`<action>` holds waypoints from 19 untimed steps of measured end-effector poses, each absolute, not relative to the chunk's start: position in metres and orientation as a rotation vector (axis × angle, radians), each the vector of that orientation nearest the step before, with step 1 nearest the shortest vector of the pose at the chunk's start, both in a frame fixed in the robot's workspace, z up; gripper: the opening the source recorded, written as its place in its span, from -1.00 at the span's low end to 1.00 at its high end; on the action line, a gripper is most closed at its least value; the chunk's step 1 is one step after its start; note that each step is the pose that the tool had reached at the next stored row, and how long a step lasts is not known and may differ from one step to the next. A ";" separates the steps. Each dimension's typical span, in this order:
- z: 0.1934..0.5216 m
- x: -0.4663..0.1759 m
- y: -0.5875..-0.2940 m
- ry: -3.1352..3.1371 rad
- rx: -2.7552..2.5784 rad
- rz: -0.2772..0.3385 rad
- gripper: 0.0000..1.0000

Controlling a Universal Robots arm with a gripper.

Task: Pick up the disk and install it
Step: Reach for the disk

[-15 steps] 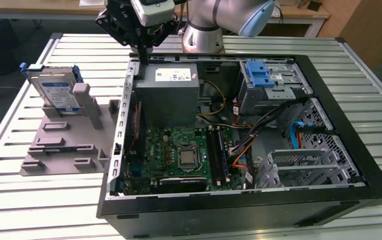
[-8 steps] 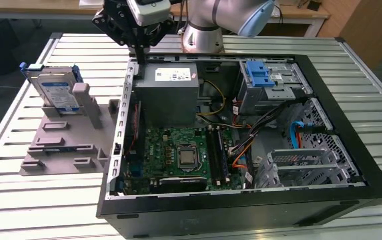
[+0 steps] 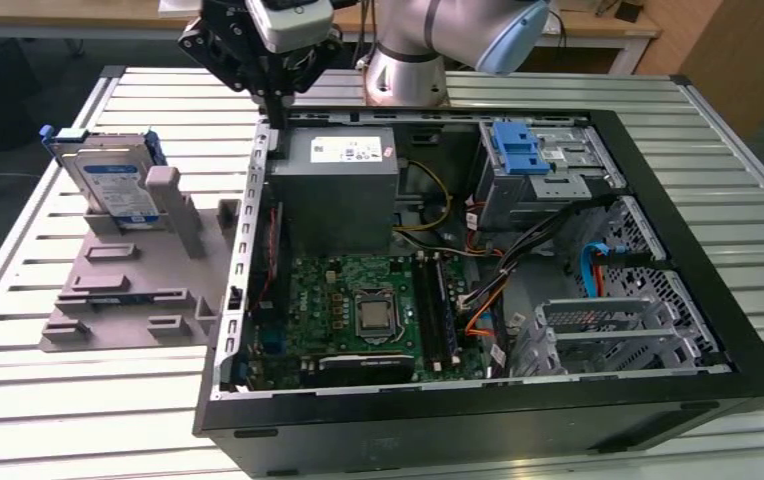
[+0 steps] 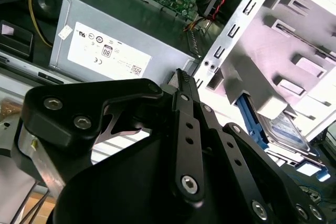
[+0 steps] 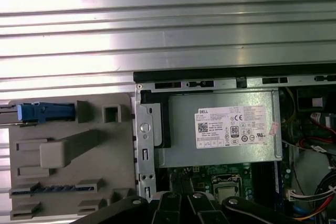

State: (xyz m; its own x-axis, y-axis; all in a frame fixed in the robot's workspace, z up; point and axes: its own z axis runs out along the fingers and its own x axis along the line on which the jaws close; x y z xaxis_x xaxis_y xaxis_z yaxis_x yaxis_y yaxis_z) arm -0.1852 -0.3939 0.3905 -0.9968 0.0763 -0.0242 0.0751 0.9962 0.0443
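The disk (image 3: 113,185), a silver drive with a white-and-blue label in a blue carrier, stands on edge in the grey holder (image 3: 135,280) on the exterior view's left, outside the computer case. The second wrist view shows the disk (image 4: 287,129) behind the holder's post, and the first wrist view shows its blue top edge (image 5: 46,113). My gripper (image 3: 275,105) hangs over the case's back left wall beside the grey power supply (image 3: 342,185), well apart from the disk. Its black fingers (image 4: 182,80) are shut together with nothing between them.
The open computer case (image 3: 702,250) lies on a slatted metal table (image 3: 35,400). Inside are a green motherboard (image 3: 355,310), loose cables (image 3: 542,240) and a metal drive cage with a blue clip (image 3: 522,150) at the back right. The arm's base (image 3: 402,75) stands behind the case.
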 end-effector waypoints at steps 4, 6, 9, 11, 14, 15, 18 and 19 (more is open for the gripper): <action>0.390 -0.188 -0.394 3.113 0.118 0.068 -0.79; 0.390 -0.189 -0.394 3.113 0.118 0.068 -0.79; 0.390 -0.191 -0.393 3.113 0.118 0.068 -0.79; 0.390 -0.192 -0.393 3.113 0.118 0.068 -0.79; 0.390 -0.193 -0.393 3.113 0.118 0.068 -0.79; 0.390 -0.194 -0.393 3.113 0.118 0.068 -0.79; 0.390 -0.195 -0.393 3.113 0.118 0.068 -0.79; 0.390 -0.196 -0.393 3.113 0.118 0.068 -0.79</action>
